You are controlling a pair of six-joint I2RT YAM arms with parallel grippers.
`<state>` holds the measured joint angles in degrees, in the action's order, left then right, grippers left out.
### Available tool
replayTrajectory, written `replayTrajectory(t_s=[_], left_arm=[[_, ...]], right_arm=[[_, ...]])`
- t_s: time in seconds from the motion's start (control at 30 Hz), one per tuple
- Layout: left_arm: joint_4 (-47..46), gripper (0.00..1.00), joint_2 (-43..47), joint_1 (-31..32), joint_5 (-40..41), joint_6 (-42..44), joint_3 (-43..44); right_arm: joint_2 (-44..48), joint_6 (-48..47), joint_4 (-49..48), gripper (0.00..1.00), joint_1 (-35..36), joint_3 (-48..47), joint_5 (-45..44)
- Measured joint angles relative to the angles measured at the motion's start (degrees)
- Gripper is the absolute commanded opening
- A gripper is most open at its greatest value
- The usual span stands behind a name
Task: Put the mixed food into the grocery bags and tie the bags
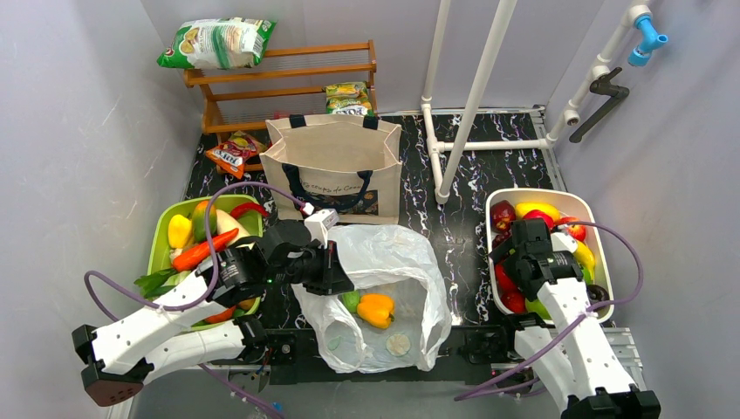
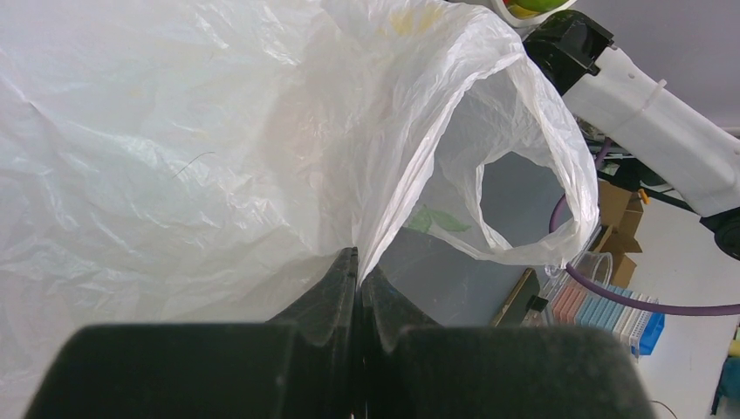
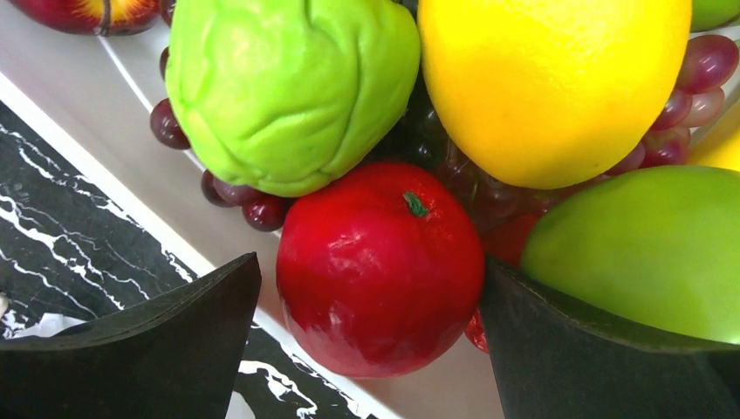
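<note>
While the left gripper [image 2: 358,262] is pinching its jaws tight together on a fold of the white plastic bag [image 2: 174,175] at the rim, the right gripper [image 3: 371,271] is hanging with its jaws spread wide on either side of a red tomato [image 3: 375,297], not yet touching it. In the wrist view a lumpy green vegetable [image 3: 288,87] is crowding the tomato at eleven o'clock, a yellow fruit [image 3: 550,78] at one o'clock and a green apple [image 3: 646,253] at three, with dark grapes [image 3: 262,209] tucked underneath.

Seen from above, the bag is lying at the middle of the table with its mouth partly lifted. A yellow pepper [image 1: 377,308] is already sitting inside. The white tray [image 1: 602,262] of fruit is lying at three o'clock from it, the green tray [image 1: 157,244] at nine and the canvas tote [image 1: 332,157] at twelve.

The tomato is looking glossy and firm, probably light and somewhat slippery, so gripping it across its widest part seems safest. The neighbours are pressing close, and the jaws may nudge them. The bag film is looking thin, limp and crinkly. It will likely sag shut unless held up by the rim.
</note>
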<state>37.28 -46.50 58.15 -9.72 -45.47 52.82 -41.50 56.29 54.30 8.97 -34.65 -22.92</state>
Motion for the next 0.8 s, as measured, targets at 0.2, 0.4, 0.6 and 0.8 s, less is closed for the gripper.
replayTrajectory(t_s=[0.2, 0.4, 0.6, 0.8], left_arm=[[0.0, 0.0, -0.22, 0.11, 0.0, 0.0, 0.0], [-0.04, 0.0, -1.07, 0.11, -0.04, 0.07, 0.0], [-0.17, 0.0, -3.34, 0.11, -0.15, 0.44, 0.02], [-0.42, 0.0, -3.85, 0.11, -0.15, 0.55, 0.07]], right_arm=[[-0.81, -1.18, -0.66, 0.65, -1.38, 0.02, 0.31], [1.07, -1.95, -0.79, 0.49, -1.42, 0.02, 1.57], [2.34, -4.24, -0.57, 0.44, -1.51, -0.85, 2.82], [4.5, -7.45, -0.52, 0.41, -1.51, -6.21, 7.89]])
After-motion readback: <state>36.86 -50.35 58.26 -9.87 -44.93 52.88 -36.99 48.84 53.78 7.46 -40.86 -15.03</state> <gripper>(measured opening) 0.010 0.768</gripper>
